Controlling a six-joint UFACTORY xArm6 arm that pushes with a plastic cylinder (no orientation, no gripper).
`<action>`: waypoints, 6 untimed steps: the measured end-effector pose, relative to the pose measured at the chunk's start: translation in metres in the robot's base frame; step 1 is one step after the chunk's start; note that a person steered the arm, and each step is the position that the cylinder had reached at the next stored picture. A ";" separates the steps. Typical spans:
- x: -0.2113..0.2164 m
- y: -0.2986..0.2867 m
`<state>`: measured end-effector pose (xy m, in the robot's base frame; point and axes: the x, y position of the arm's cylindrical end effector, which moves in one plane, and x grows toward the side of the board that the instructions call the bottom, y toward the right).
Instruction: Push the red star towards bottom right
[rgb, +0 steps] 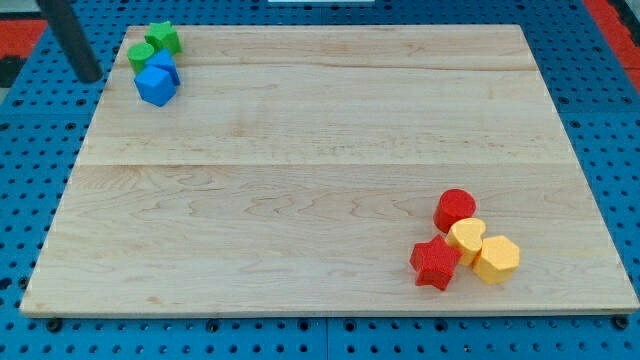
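The red star (434, 263) lies near the view's bottom right of the wooden board (300, 180). It touches a yellow heart-like block (465, 240) on its right. A yellow hexagon (496, 259) sits right of that, and a red cylinder (455, 209) sits just above the group. My tip (90, 76) is the lower end of the dark rod at the view's top left, just off the board's left edge, far from the red star.
At the view's top left corner of the board sit a green star-like block (163, 38), a green cylinder (141, 55), and two blue blocks (157, 80) close together, just right of my tip. A blue pegboard (600, 100) surrounds the board.
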<state>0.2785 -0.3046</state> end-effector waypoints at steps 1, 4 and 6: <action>-0.039 0.000; -0.048 0.096; -0.009 0.126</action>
